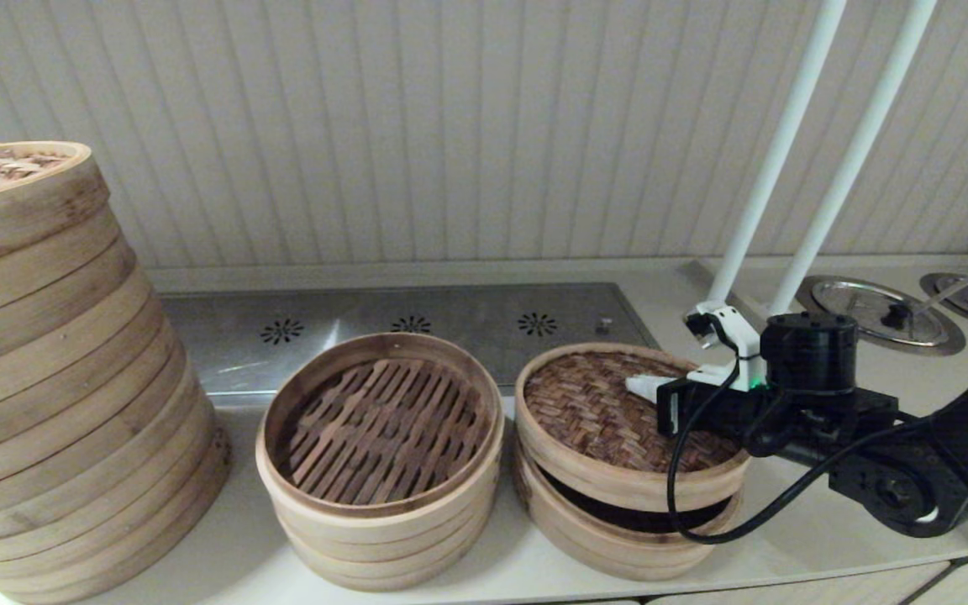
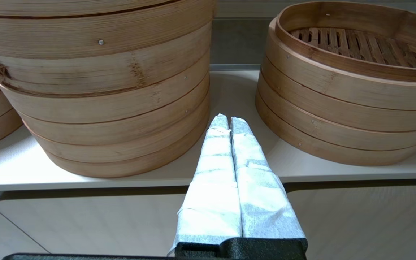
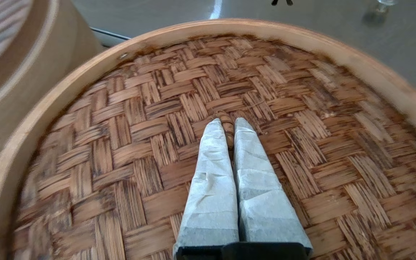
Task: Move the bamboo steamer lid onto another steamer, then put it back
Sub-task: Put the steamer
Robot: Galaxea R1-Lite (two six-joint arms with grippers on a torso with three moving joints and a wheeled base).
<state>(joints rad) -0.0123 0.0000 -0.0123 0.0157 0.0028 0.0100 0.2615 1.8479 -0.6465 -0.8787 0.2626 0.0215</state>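
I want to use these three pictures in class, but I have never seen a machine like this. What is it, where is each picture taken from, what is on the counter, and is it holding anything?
It is a robot with two arms, each ending in two wrapped fingers. The wide picture comes from a camera on its head; the other two come from cameras on its wrists, looking along the fingers.

On the pale counter stand bamboo steamers: a very wide, tall stack on the left with part of another beyond it, an open several-tier steamer in the middle, and a shallow steamer on the right.

The right gripper has its fingers pinched on the small knob at the middle of the woven lid. That lid sits tilted over the shallow steamer, with a dark gap at the front.

The left gripper holds nothing; shut, it waits at the counter's front edge, between the wide stack and the middle steamer.
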